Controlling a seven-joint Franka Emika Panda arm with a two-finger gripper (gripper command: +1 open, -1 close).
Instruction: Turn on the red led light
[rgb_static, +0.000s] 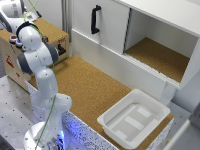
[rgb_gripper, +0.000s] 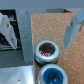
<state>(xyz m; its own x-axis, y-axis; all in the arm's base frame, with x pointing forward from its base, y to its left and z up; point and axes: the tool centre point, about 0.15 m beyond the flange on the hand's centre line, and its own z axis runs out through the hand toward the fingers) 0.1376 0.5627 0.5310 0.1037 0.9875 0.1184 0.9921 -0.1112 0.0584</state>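
We see even, bright, soft-shadowed light; both pictures are blurry, the wrist view most, and the white plastic tray (rgb_static: 134, 119) looks perhaps slightly overexposed.

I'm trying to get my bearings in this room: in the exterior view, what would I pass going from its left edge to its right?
The robot arm → the black cabinet handle → the white tray → the open cabinet compartment at the exterior view's right.
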